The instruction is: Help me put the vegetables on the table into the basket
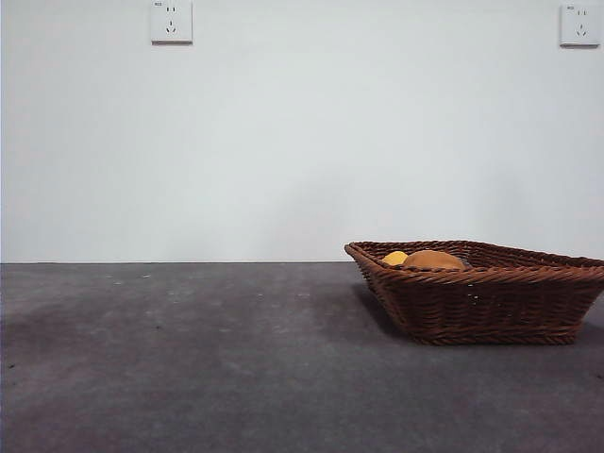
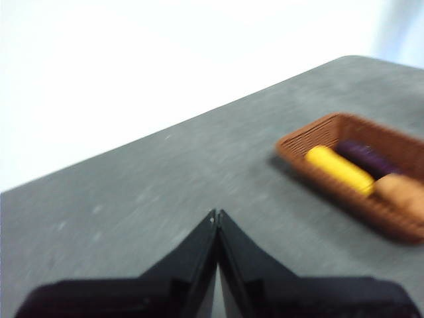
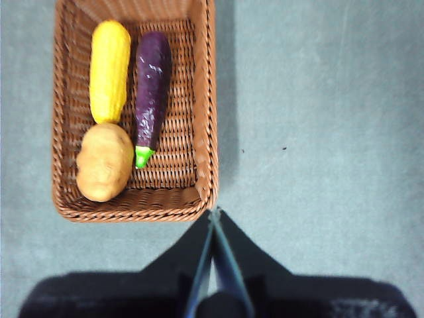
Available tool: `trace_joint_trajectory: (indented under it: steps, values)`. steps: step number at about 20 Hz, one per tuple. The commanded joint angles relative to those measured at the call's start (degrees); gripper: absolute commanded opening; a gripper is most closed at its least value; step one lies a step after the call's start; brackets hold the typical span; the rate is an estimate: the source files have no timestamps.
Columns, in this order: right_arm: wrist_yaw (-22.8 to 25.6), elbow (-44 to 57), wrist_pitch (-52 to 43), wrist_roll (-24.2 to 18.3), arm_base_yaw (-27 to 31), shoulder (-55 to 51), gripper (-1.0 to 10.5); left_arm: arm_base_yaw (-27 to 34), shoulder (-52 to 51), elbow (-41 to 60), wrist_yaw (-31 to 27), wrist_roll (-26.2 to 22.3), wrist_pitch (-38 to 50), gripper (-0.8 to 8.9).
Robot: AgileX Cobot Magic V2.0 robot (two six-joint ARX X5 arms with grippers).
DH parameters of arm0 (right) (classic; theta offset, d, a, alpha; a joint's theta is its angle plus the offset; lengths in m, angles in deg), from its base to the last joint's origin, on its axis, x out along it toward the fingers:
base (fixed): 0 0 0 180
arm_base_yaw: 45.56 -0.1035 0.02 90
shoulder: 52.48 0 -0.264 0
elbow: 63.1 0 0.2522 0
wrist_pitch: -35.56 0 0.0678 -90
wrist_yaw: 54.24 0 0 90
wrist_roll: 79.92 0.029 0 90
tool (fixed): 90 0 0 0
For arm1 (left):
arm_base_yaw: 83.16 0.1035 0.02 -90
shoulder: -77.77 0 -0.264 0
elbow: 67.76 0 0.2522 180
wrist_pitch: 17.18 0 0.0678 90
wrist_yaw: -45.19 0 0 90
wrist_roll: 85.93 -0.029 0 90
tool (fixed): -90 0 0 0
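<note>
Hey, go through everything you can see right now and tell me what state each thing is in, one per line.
potato: lying in the basket, beside the corn cob's end
corn cob: lying flat in the basket
eggplant: lying in the basket alongside the corn cob
basket: upright on the table, holding all three vegetables
left gripper: jaws shut, empty, above the table
right gripper: jaws shut, empty, beside the basket
</note>
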Motion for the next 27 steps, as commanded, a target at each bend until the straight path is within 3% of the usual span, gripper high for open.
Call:
trace_joint_trajectory:
  steps: [1,4,12,18,27]
  values:
    - [0.1,0.3,1.2,-0.2,0.0,1.4,0.0,3.7,-9.7,14.9,-1.6,5.0,6.8,-0.03]
    - [0.1,0.3,1.1,-0.2,0.0,2.5,0.0,6.7,-18.7,26.1,-3.7,10.2,8.3,-0.03]
    - [0.1,0.3,-11.5,-0.2,0.0,2.6,0.0,7.4,-30.6,37.9,-8.1,11.2,8.2,-0.03]
    - [0.1,0.3,-25.0,-0.2,0.0,2.6,0.0,7.4,-34.4,38.1,-14.5,11.2,4.9,-0.03]
    - [0.1,0.3,-31.3,-0.2,0.0,2.6,0.0,7.4,-34.4,38.1,-13.9,12.4,5.1,-0.03]
